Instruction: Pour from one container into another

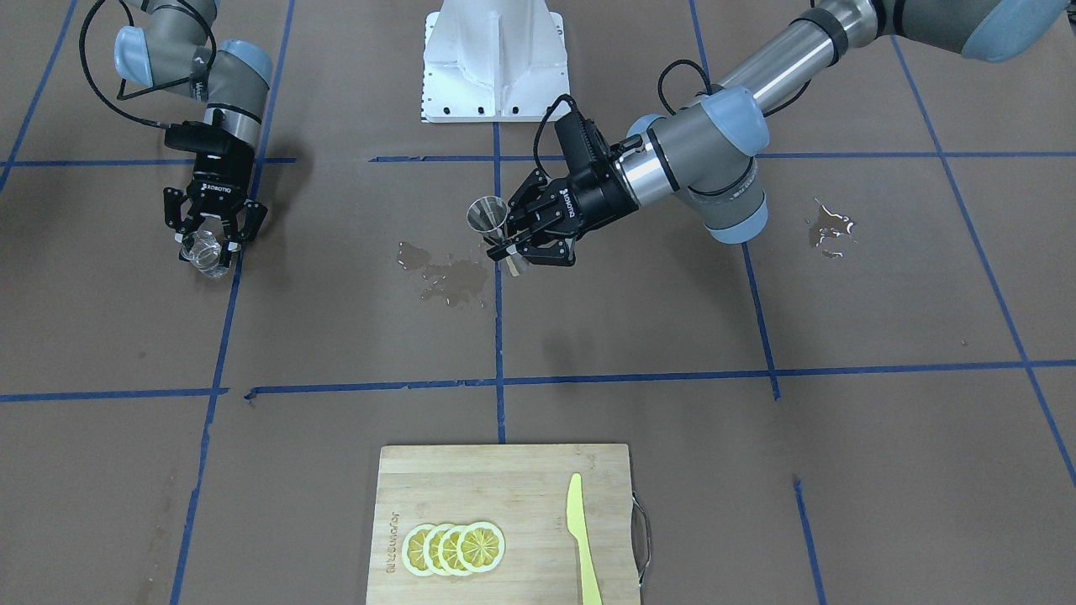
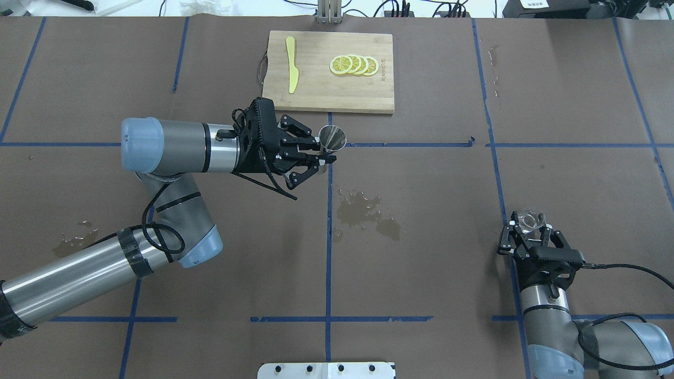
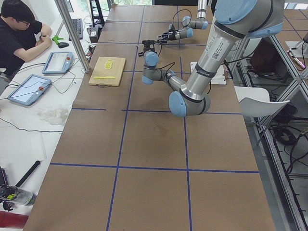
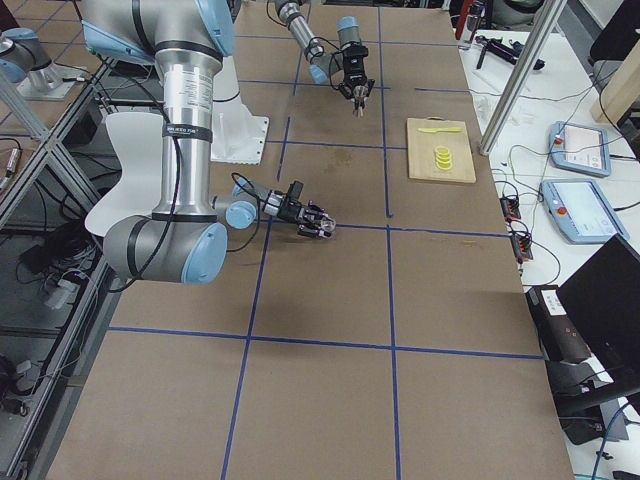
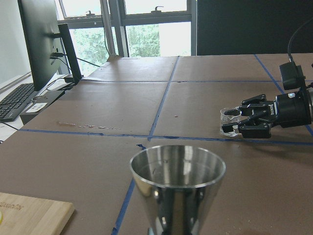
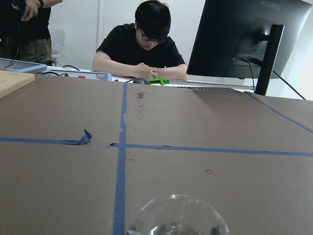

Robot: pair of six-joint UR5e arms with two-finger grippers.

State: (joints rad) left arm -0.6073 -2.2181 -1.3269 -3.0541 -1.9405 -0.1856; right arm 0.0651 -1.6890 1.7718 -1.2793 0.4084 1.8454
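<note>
While your left gripper clasps the cup mid-frame and the right gripper closes on the glass at lower right, they're well apart; tip early and you'll add to the puddle.

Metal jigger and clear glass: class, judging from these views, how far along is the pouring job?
Done: one container is gripped. The left gripper pinches the metal jigger upright near mid-table, and the right gripper is closing on the clear glass far off to the side. In hand: nothing is tilting. Left: bring the two together and pour. Wet patches mark the table.
</note>
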